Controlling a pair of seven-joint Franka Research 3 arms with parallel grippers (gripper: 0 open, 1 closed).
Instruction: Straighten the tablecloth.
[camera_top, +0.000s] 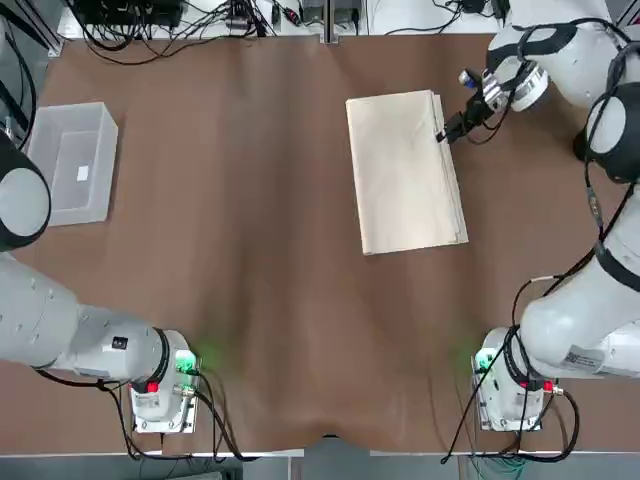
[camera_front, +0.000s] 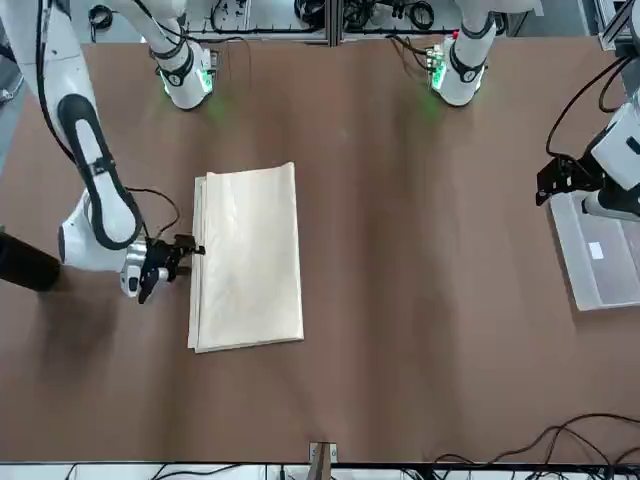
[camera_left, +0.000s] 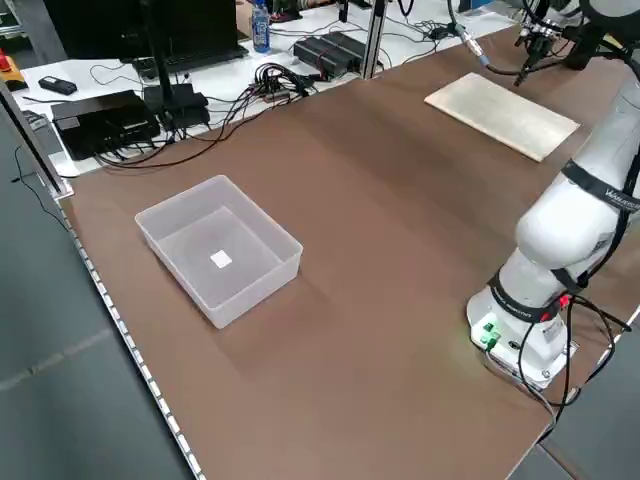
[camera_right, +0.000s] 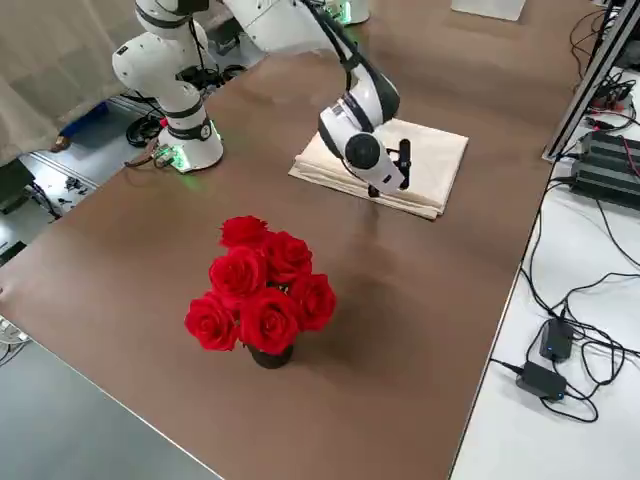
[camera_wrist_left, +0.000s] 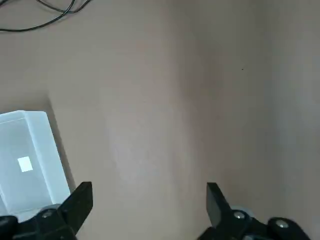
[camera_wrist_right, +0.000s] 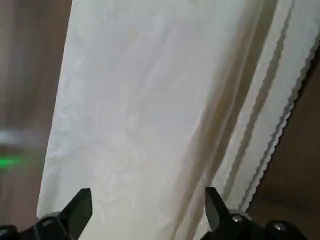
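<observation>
The cream tablecloth (camera_top: 405, 170) lies folded in layers on the brown table covering, at the far right of the middle. It also shows in the front view (camera_front: 248, 255) and from the left side (camera_left: 500, 113). My right gripper (camera_top: 446, 132) is at the cloth's stacked right edge, near its far end. Seen from the wrist, the right gripper (camera_wrist_right: 147, 198) is open over the scalloped layered edges of the tablecloth (camera_wrist_right: 150, 100), and holds nothing. My left gripper (camera_wrist_left: 148, 194) hangs open over bare table beside the bin, far from the cloth.
A clear plastic bin (camera_top: 72, 160) with a small white piece inside stands at the far left. A bunch of red roses (camera_right: 262, 290) stands to the right of the cloth. Cables and devices lie beyond the far edge. The brown covering (camera_top: 250, 250) is wrinkled towards the near edge.
</observation>
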